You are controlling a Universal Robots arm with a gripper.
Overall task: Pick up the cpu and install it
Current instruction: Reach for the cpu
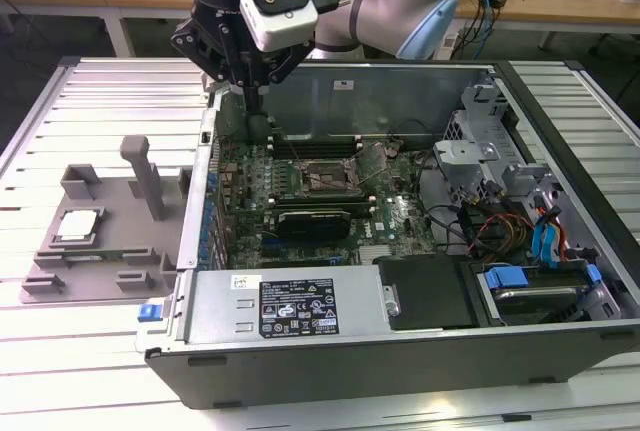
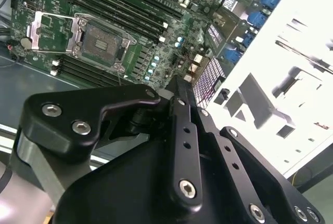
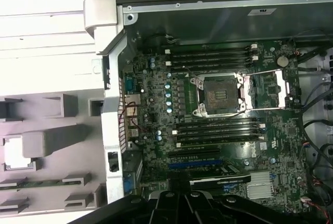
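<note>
The cpu [image 1: 78, 225] sits seated in a holder [image 1: 140, 251] on the table [image 1: 60, 121] outside the case [image 1: 420, 351], presumably squared for pickup, while the pincer [image 1: 252, 109], its fingers together, hangs above the board beside the open socket [image 1: 325, 177].

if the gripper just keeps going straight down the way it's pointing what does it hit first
Most likely the motherboard: the gripper points down over the board's edge at the exterior view's left, beside the open socket rather than above it. Depth is unclear, so the case wall there could come first.
</note>
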